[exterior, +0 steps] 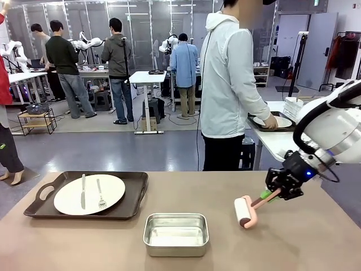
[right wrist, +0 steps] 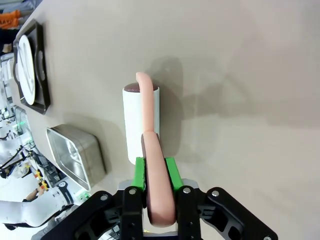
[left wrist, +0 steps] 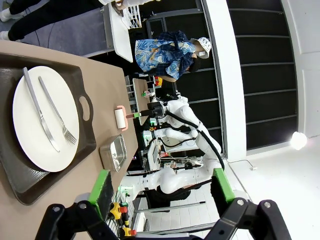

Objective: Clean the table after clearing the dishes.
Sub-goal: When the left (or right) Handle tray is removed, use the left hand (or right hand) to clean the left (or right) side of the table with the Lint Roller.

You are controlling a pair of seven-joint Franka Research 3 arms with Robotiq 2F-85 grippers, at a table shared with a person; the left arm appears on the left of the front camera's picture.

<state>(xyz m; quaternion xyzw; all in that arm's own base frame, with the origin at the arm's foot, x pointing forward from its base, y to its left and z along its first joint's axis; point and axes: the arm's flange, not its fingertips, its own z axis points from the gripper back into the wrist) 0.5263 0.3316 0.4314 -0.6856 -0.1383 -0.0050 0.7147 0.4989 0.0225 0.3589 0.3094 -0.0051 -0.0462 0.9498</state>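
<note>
On the tan table (exterior: 316, 237), at its left, a white plate (exterior: 89, 193) with a knife and fork lies on a dark handled tray (exterior: 135, 195). The left wrist view shows the same plate (left wrist: 45, 117) and tray (left wrist: 85, 145). My right gripper (exterior: 272, 193) is shut on the pink handle of a lint roller (exterior: 243, 212), whose white roll rests on the tabletop right of centre. In the right wrist view the green pads (right wrist: 171, 172) clamp the handle (right wrist: 155, 195) behind the roll (right wrist: 135, 122). My left gripper (left wrist: 161, 187) hangs open above the table's left end, holding nothing.
A square steel pan (exterior: 176, 233) sits at the front middle of the table, left of the roller. Beyond the far edge a person (exterior: 228, 84) rests a hand on another plate (exterior: 272, 121) on a tray on a white side table (exterior: 276, 141) at the right.
</note>
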